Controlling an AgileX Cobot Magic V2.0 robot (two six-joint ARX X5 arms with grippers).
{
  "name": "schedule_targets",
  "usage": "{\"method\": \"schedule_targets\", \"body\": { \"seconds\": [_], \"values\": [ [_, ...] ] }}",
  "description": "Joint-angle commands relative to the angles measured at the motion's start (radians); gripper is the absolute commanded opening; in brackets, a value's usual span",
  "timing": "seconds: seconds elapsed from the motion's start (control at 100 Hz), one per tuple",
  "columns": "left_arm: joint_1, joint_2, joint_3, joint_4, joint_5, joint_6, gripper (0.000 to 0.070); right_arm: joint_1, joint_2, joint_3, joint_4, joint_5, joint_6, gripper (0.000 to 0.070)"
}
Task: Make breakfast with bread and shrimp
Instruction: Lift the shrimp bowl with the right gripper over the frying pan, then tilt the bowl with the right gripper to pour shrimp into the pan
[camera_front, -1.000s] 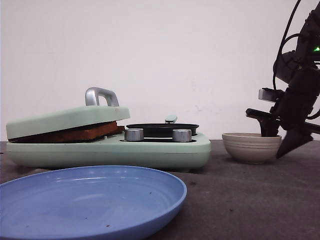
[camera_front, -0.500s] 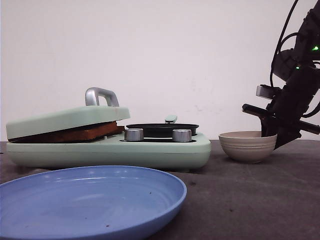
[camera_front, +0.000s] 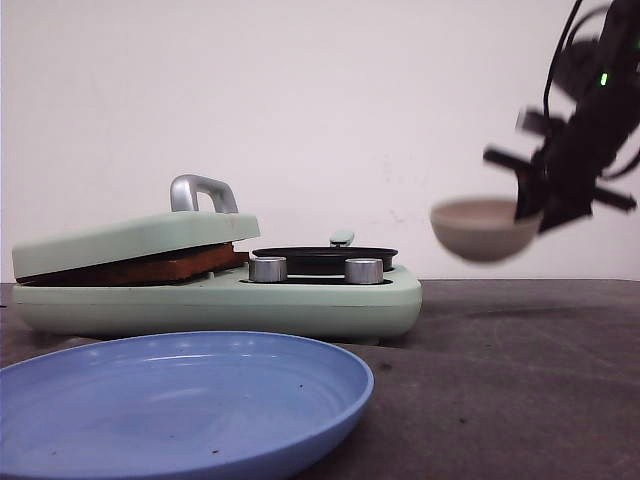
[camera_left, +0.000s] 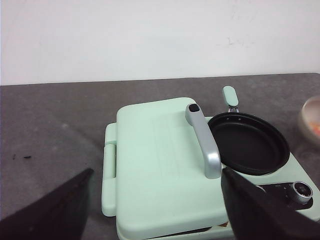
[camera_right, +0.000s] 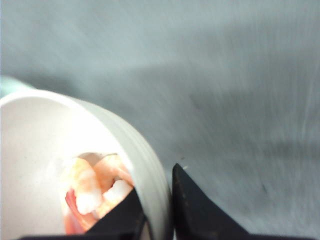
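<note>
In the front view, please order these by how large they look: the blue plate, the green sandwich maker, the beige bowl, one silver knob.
1. Sandwich maker and blue plate: similar width; the plate is nearer the camera, so unsure.
2. Beige bowl, held off the table by the right gripper.
3. Silver knob.

Low front and overhead left-wrist views share the sandwich maker (camera_front: 215, 290).

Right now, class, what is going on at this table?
The right hand has pinched the rim of a pale bowl holding shrimp and carries it in the air, clear of the table. The bread sits toasted under the tilted, partly open lid of the green breakfast maker. Its black pan is empty. The left hand hovers open above it.
</note>
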Motion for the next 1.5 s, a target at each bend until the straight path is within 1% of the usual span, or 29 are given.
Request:
{"method": "schedule_targets", "body": {
  "seconds": [0.0,0.18,0.35,0.54,0.63,0.72,0.76,0.83,1.02,1.16,1.23,1.31,1.37,1.49],
  "values": [
    [0.0,0.006,0.011,0.007,-0.001,0.017,0.0429,0.015,-0.015,0.018,0.014,-0.016,0.022,0.0],
    [0.0,0.006,0.011,0.006,0.0,0.017,0.0429,0.067,-0.079,0.018,0.059,-0.018,0.023,0.0],
    [0.0,0.005,0.011,0.004,0.001,0.016,0.0429,0.13,-0.081,0.02,0.133,-0.012,0.05,0.0],
    [0.0,0.005,0.011,0.0,0.001,0.016,0.0429,0.216,-0.056,0.02,0.266,0.092,0.042,0.0],
    [0.0,0.005,0.011,0.0,0.001,0.016,0.0429,0.255,-0.038,0.02,0.34,0.143,0.016,0.0],
    [0.0,0.005,0.011,0.0,0.002,0.016,0.0429,0.292,-0.019,0.02,0.404,0.187,-0.032,0.0],
    [0.0,0.005,0.011,0.0,0.002,0.016,0.0429,0.31,-0.008,0.02,0.433,0.199,-0.069,0.0],
    [0.0,0.005,0.011,0.0,0.003,0.016,0.0429,0.341,0.009,0.02,0.481,0.243,-0.151,0.0],
    [0.0,0.005,0.011,0.0,0.042,0.016,0.0429,0.417,0.054,0.02,0.61,0.378,-0.41,0.0],
    [0.0,0.005,0.011,0.002,0.055,0.019,0.0429,0.463,0.084,0.02,0.706,0.465,-0.646,0.0],
    [0.0,0.005,0.011,0.001,0.055,0.02,0.0429,0.481,0.097,0.02,0.746,0.53,-0.772,0.0],
    [0.0,0.005,0.011,0.001,0.055,0.02,0.0429,0.494,0.108,0.02,0.785,0.592,-0.894,0.0],
    [0.0,0.005,0.011,0.001,0.054,0.02,0.0429,0.499,0.11,0.02,0.807,0.621,-0.966,0.0],
    [0.0,0.005,0.011,0.002,0.055,0.02,0.0429,0.504,0.11,0.02,0.864,0.665,-1.044,0.0]
  ]
}}
